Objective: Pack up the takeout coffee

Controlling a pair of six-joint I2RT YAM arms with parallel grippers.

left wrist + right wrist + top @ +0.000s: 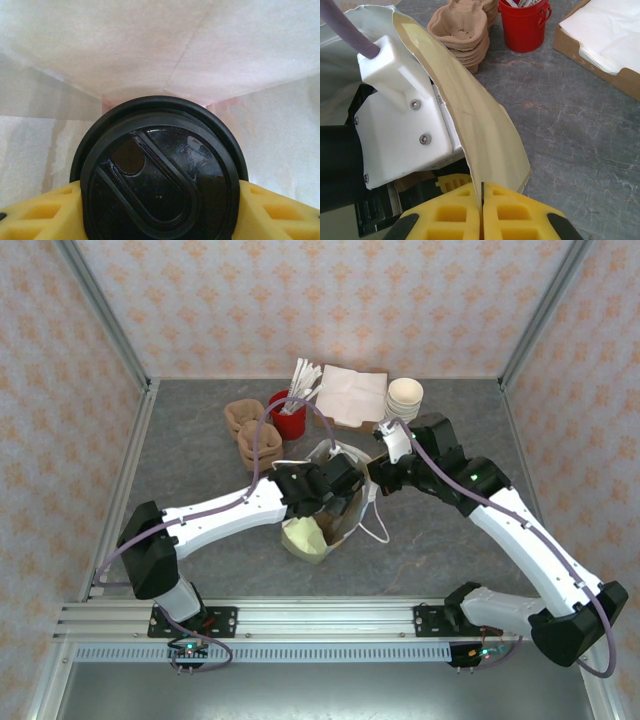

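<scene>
The takeout coffee faces the left wrist camera with its round black lid. My left gripper is shut on it, a yellow finger on each side. Cup and gripper are inside the pale paper bag, whose walls surround them. From above, the left gripper reaches into the bag's mouth at the table's middle. My right gripper is shut on the bag's rim, pinching the paper edge between its pads; from above it sits at the bag's right side.
Behind the bag stand stacked pulp cup carriers, a red bucket, a box of napkins and a stack of cream cups. The left arm's white wrist is close beside the right gripper. The bag's string handle lies to its right.
</scene>
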